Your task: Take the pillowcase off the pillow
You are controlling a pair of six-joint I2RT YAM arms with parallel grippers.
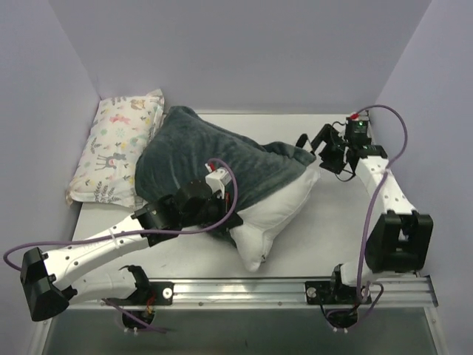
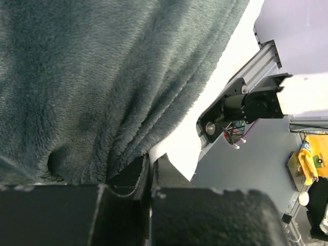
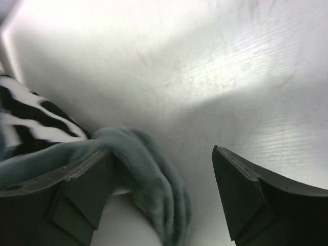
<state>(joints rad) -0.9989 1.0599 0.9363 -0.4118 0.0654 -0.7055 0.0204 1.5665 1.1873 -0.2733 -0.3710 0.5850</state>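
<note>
The dark grey-teal plush pillowcase covers the far part of the white pillow, whose bare end sticks out toward the near right. My left gripper sits at the pillowcase's near edge. In the left wrist view this gripper is shut on the edge of the plush pillowcase, with the white pillow to the right. My right gripper is at the pillowcase's right tip. In the right wrist view it is open, a plush fold resting against one finger, zebra stripes at left.
A small pastel animal-print pillow lies against the left wall at the back. Lilac walls close in the table on three sides. The metal rail with both arm bases runs along the near edge.
</note>
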